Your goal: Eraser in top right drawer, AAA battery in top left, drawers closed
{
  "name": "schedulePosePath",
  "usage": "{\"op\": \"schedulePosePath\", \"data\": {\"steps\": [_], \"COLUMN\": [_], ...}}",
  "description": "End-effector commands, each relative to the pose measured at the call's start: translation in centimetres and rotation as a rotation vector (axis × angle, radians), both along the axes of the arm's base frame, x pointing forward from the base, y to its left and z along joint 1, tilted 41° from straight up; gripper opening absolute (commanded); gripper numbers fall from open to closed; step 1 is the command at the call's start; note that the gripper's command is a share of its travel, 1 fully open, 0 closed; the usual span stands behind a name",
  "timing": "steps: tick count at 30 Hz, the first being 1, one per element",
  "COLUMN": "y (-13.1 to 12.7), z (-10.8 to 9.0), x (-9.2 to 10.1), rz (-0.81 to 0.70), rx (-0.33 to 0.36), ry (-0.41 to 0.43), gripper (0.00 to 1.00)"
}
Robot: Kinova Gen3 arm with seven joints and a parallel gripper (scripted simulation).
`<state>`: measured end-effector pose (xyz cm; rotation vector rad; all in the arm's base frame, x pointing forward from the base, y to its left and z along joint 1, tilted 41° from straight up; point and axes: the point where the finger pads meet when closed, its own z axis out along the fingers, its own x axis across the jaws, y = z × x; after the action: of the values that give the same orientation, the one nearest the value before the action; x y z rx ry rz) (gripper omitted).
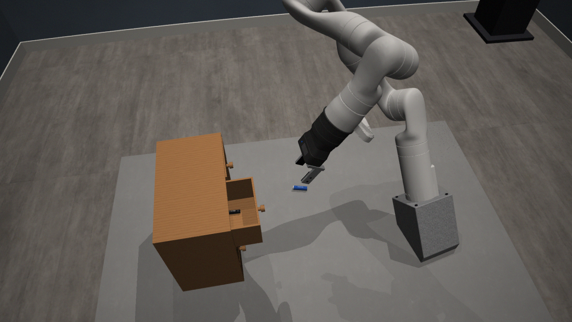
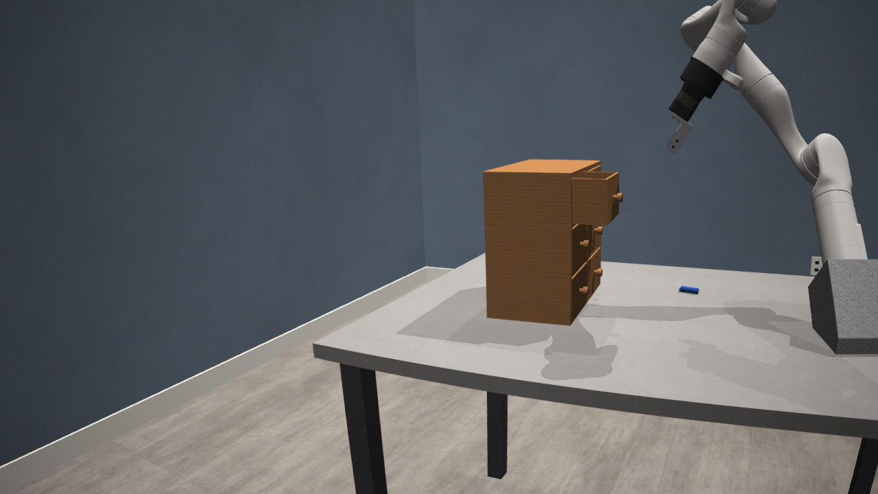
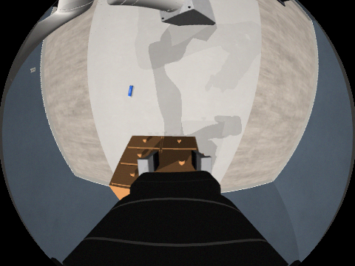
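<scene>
The wooden chest [image 1: 190, 188] [image 2: 527, 245] stands upright. Its top-row left drawer [image 1: 247, 236] [image 2: 589, 200] [image 3: 175, 154] is pulled partly out and looks level. A small dark cylinder [image 1: 235, 211], seemingly the AAA battery, lies inside it, partly hidden under the chest top. The top-row right drawer, with its knob [image 1: 229, 164] [image 3: 132, 174], looks pushed in. No separate eraser shows. A blue piece with a pale end [image 1: 300, 188] [image 2: 689, 289] [image 3: 130, 91] lies on the table; I cannot tell if it is the eraser. My gripper [image 1: 302, 172] [image 2: 673, 148] [image 3: 174, 157] is open and empty, in the air in front of the chest, above drawer height.
The lower drawers look pushed in, their knobs [image 2: 584, 243] [image 3: 144, 140] sticking out of the front. The arm's grey base block [image 1: 435, 228] [image 2: 847, 307] [image 3: 188, 18] stands on the table [image 1: 304, 288] [image 2: 429, 362] facing the chest. The open drawer's knob [image 1: 262, 208] [image 2: 619, 197] juts toward the arm.
</scene>
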<state>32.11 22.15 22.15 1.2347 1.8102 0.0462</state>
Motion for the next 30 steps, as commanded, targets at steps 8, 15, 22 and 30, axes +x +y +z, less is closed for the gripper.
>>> {"op": "schedulePosePath", "data": {"steps": [8,15,22,30], "y": [0.5,0.7,0.9,1.0], "z": [1.2,1.5,1.7,1.8], "x": [0.6,0.5,0.5,0.5], "rz": [-0.255,-0.335,-0.395,-0.407], "rx": [0.004,-0.004,-0.01,-0.011], "ry": [0.242,0.335,0.406,0.422], "gripper": [1.0,1.0,1.0,1.0]}}
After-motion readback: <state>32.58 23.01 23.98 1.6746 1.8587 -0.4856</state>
